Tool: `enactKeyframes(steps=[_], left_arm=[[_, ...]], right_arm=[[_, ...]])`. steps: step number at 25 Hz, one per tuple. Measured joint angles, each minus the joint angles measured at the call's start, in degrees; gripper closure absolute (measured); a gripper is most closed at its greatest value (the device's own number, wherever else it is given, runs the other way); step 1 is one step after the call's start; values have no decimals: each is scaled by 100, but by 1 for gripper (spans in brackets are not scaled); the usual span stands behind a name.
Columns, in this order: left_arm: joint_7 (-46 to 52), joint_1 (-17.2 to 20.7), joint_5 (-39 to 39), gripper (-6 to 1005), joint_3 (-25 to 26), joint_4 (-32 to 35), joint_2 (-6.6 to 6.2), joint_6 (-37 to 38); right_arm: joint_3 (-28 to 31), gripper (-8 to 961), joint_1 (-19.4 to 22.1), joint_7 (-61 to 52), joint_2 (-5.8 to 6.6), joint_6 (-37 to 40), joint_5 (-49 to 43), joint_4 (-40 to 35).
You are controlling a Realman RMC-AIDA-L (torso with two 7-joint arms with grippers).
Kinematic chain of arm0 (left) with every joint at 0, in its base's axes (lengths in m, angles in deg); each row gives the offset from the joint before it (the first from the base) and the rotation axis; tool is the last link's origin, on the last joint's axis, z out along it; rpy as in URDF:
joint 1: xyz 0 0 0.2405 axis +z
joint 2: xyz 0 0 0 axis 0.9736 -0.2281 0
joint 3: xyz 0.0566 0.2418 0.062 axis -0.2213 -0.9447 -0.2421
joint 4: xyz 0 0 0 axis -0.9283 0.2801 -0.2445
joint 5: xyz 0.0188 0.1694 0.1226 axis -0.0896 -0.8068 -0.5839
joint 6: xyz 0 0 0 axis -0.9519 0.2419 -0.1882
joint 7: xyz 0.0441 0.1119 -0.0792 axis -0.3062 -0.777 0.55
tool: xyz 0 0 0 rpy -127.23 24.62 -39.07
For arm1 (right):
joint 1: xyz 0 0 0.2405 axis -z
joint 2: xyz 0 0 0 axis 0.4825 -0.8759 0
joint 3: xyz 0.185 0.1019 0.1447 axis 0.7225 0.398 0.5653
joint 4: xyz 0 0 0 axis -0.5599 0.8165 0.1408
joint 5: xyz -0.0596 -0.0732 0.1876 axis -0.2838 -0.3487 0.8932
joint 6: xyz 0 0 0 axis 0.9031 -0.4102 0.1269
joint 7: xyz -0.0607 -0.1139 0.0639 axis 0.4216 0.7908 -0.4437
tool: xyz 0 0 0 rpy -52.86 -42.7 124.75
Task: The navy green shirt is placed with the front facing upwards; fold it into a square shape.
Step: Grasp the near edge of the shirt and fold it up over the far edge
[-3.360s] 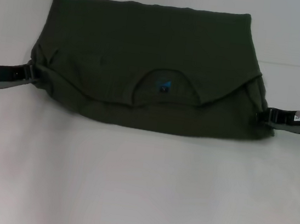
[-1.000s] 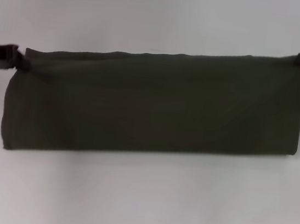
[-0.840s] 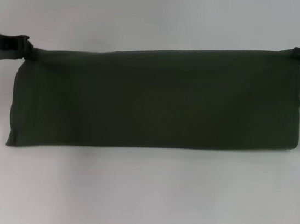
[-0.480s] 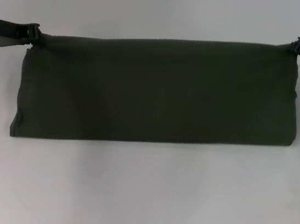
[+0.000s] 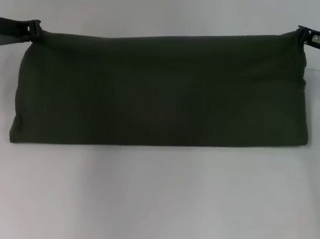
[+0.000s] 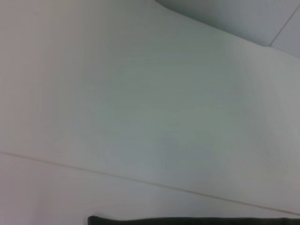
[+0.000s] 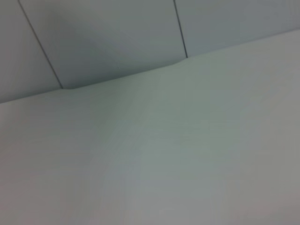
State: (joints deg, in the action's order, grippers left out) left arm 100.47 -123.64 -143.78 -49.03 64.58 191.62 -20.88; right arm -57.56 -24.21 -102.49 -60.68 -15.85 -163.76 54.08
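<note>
In the head view, the navy green shirt [image 5: 164,90], a dark olive-green cotton garment folded into a long band with no print or collar showing, stretches between the two claws. The left claw [image 5: 35,30], a black gripper at the end of a dark arm with a silver cuff, is pinched closed on the band's upper corner on the robot's left. The right claw [image 5: 301,34], black with a silver wrist carrying a lit blue ring, is clamped on the opposite upper corner and sits farther from the camera than the left one, so the band's top edge slopes between them. From both claws the fabric runs down toward the camera, and its lower folded edge lies on the plain white surface [image 5: 148,212]. The cloth is smooth, with only faint creases near the right claw.

In the left wrist view, the white surface [image 6: 140,117] fills nearly everything, crossed by a thin seam line; only a narrow dark strip of the shirt's edge [image 6: 187,220] shows at the border. The claw's own fingers are not visible here.

In the right wrist view, only the white surface [image 7: 187,154] and grey wall panels [image 7: 112,37] beyond it appear.
</note>
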Motion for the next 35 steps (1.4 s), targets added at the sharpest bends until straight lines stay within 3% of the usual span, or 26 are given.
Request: enactKeyframes(steps=[6,18,35], left_arm=[[3,-1,-1,966,-1,0,29,-88],[100,121,2,965,3,279,240,-189],[224,230,-14,963,-2,383,366,-303]], right_arm=[[-21,893,-23,0,-11,-39,1,4],[-327,888,-145,0,-83,-227,-8,65],[-333,880,-70,-6,-81,-243,-1,81]])
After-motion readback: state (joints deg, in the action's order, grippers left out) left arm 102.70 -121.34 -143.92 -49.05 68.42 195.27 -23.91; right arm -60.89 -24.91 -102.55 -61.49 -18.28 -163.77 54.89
